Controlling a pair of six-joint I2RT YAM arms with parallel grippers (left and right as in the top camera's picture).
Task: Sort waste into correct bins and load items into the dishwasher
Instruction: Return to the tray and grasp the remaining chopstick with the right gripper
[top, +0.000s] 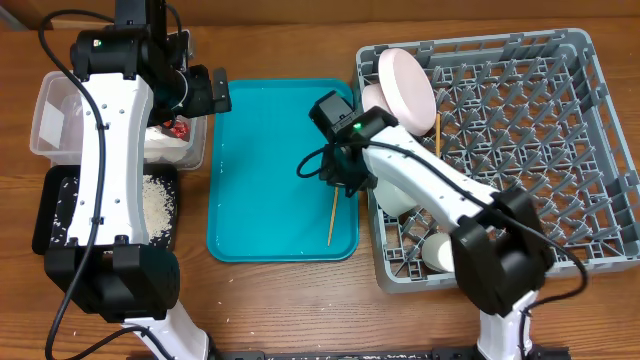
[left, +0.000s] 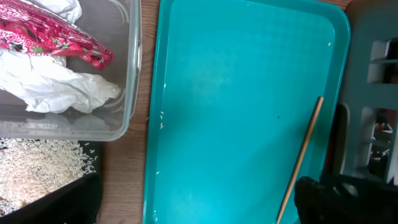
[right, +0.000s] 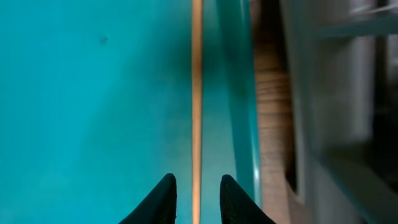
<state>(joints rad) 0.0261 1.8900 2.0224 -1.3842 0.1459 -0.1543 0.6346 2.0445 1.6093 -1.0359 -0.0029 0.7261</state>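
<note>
One wooden chopstick (top: 332, 216) lies along the right side of the teal tray (top: 270, 150). My right gripper (right: 198, 180) is low over it, its jaws narrow, one on each side of the chopstick (right: 197, 93) with a thin gap either way. My left gripper (left: 199, 208) stands wide open and holds nothing, above the tray's left edge beside the clear tub (top: 48, 120). The white napkin (left: 59, 87) and red wrapper (left: 56, 38) lie in that tub. Rice (top: 158, 200) fills the black tray (top: 58, 205). Two plates (top: 405, 82) and a second chopstick (top: 437, 135) stand in the grey rack (top: 560, 150).
A small white cup (top: 438, 252) sits at the rack's front left. The rack's wall (right: 323, 112) rises close to the right of the tray rim, with a strip of wooden table (right: 270, 118) between. A few rice grains (left: 161, 118) dot the tray's left rim.
</note>
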